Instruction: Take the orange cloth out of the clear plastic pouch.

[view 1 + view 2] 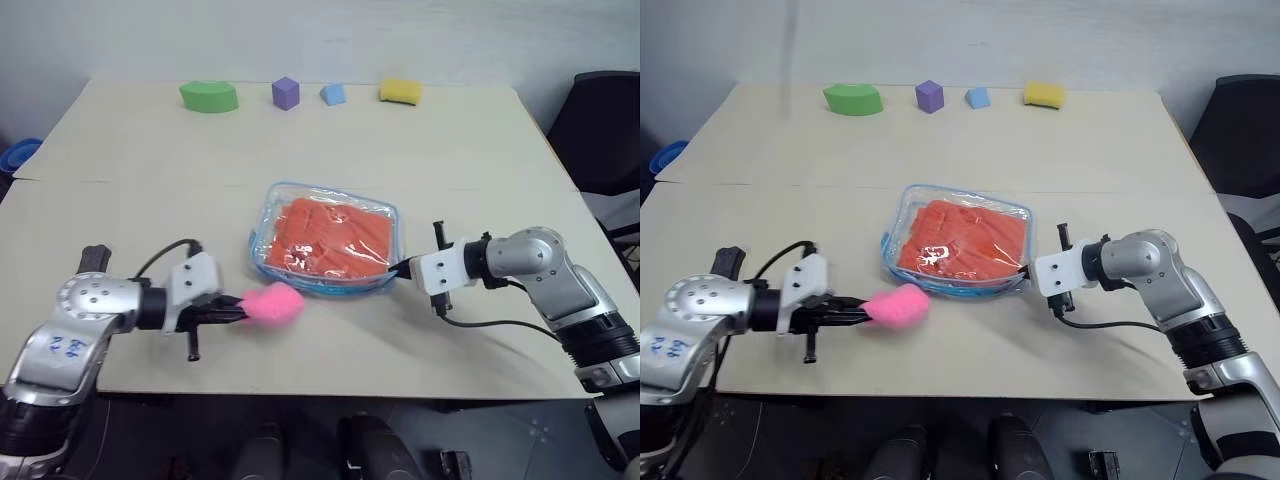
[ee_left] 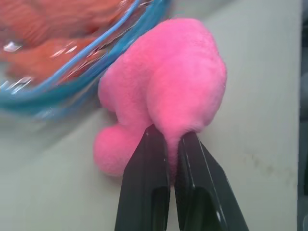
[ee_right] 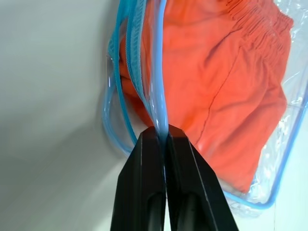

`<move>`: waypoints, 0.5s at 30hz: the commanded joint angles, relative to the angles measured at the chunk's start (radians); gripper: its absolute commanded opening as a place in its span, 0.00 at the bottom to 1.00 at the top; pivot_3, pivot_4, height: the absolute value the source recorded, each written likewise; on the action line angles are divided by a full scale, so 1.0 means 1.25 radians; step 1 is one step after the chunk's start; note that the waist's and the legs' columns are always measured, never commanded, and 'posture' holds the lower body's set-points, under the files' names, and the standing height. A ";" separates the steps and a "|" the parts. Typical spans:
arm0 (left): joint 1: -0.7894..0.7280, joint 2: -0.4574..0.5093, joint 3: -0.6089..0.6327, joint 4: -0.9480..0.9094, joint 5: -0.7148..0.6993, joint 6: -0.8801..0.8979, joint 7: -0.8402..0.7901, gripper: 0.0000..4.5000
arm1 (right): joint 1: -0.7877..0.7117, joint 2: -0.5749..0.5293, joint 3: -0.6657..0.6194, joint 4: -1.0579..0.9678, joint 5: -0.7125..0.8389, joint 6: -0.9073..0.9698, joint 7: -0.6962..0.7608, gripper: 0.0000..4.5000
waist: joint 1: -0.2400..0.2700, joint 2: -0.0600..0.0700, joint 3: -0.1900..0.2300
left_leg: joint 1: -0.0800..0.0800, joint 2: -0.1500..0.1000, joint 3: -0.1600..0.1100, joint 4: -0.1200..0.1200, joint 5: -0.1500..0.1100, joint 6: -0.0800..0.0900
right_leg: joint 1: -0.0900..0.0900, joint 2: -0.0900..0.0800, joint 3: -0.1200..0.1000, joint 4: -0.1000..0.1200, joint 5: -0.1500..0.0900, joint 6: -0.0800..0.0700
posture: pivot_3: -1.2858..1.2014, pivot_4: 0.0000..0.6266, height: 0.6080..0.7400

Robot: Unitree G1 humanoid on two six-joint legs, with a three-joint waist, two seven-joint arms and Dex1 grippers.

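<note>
The clear plastic pouch (image 1: pixel 285 200) with light-blue trim lies in the middle of the table, and the orange cloth (image 1: pixel 330 240) sits folded inside it. A pink fluffy pompom (image 1: pixel 271 304) hangs off the pouch's near left corner. My left gripper (image 1: pixel 240 312) is shut on the pompom (image 2: pixel 166 91), to the left of the pouch. At the pouch's right end, my right gripper (image 1: pixel 400 268) is shut on the blue trim (image 3: pixel 158 103) of the pouch edge. The cloth (image 3: pixel 231 86) shows through the plastic there.
Along the far edge of the table (image 1: pixel 150 190) stand a green block (image 1: pixel 209 96), a purple cube (image 1: pixel 286 92), a small blue block (image 1: pixel 333 94) and a yellow block (image 1: pixel 400 92). A dark chair (image 1: pixel 605 130) stands off the table's right side.
</note>
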 commanded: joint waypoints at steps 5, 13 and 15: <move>0.035 0.069 0.201 0.180 -0.008 -0.030 0.041 0.00 | 0.011 -0.037 -0.043 0.010 0.031 -0.063 0.009 0.01 | -0.001 0.001 0.000 | 0.000 0.000 0.000 0.000 0.000 0.000 | 0.000 0.000 -0.001 0.000 0.000 0.000 | 0.52 0.24 1.00; 0.082 0.017 0.156 0.117 -0.044 -0.009 0.071 0.00 | 0.026 -0.020 -0.035 -0.010 0.064 -0.015 0.026 0.06 | 0.000 0.001 0.000 | 0.000 0.000 0.000 -0.001 -0.001 0.000 | 0.000 -0.001 -0.001 -0.001 0.000 0.000 | 0.52 0.24 1.00; 0.082 0.003 0.147 0.112 -0.056 0.010 0.084 0.13 | 0.033 -0.020 -0.040 -0.024 0.084 0.021 0.035 0.16 | 0.000 0.001 0.000 | 0.000 0.000 0.000 0.000 -0.001 0.000 | 0.000 -0.001 -0.001 -0.001 0.000 0.000 | 0.52 0.24 1.00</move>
